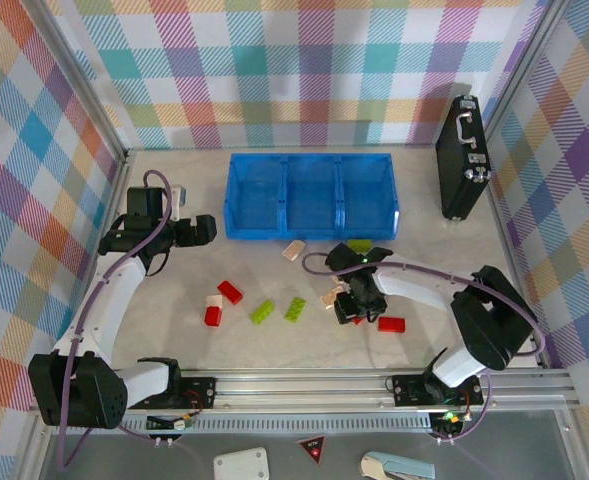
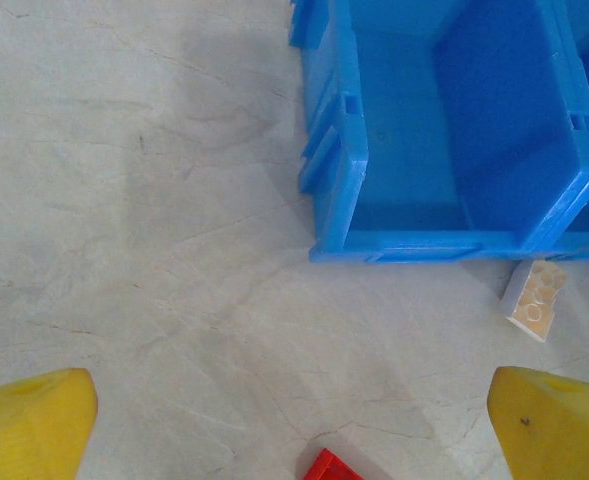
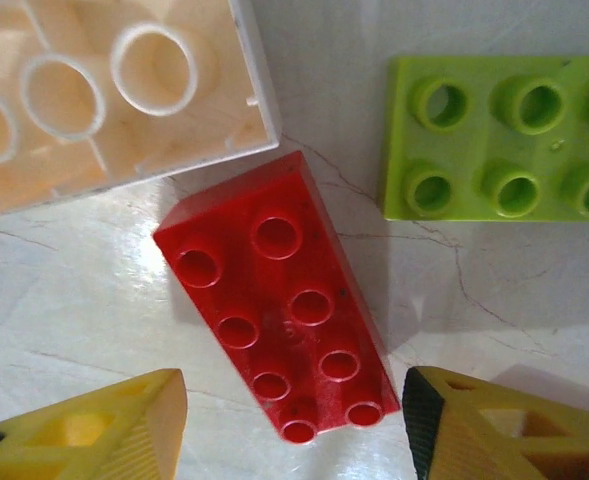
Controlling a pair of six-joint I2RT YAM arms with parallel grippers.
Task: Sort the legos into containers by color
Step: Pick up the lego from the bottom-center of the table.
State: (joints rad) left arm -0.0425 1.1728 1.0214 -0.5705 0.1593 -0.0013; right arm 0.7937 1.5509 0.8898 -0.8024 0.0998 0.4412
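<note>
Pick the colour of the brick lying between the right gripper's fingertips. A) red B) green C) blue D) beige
A: in the right wrist view, the red brick has its near end between the tips of the open right gripper.

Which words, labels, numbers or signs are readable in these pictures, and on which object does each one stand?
None can be read.
The small red triangular sign below the rail is too small to read.
The red brick, the blue bin and the black case show no lettering.
</note>
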